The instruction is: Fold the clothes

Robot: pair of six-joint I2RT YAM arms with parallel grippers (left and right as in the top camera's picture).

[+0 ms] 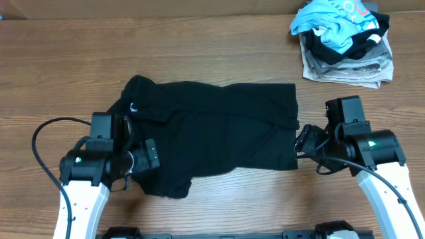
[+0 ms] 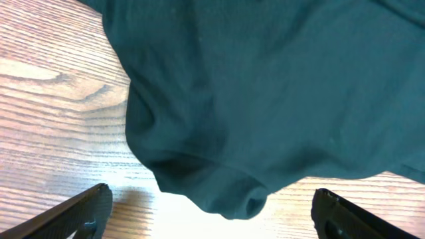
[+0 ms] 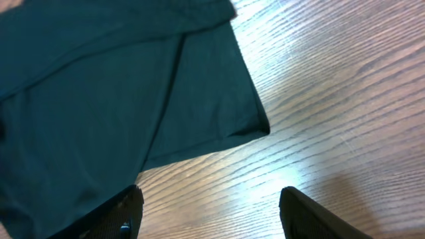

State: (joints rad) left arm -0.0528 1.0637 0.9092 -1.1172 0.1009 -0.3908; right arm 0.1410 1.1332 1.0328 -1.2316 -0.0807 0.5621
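The clothes (image 1: 219, 126) are a black garment lying spread across the middle of the wooden table, with a small white logo (image 1: 133, 106) near its left end. My left gripper (image 1: 143, 156) hovers over the garment's lower left part. In the left wrist view this gripper (image 2: 211, 192) is open wide, and a rumpled edge of the black fabric (image 2: 265, 86) bulges between its fingers without being held. My right gripper (image 1: 302, 143) sits at the garment's right edge. In the right wrist view it (image 3: 211, 190) is open over bare wood, its left finger (image 3: 126, 209) beside the fabric (image 3: 99, 99).
A pile of other clothing sits at the back right: a light blue shirt (image 1: 332, 23) on top of grey-white folded fabric (image 1: 345, 66). A black cable (image 1: 40, 146) loops out left of the left arm. Bare wood (image 1: 199, 40) lies behind the garment.
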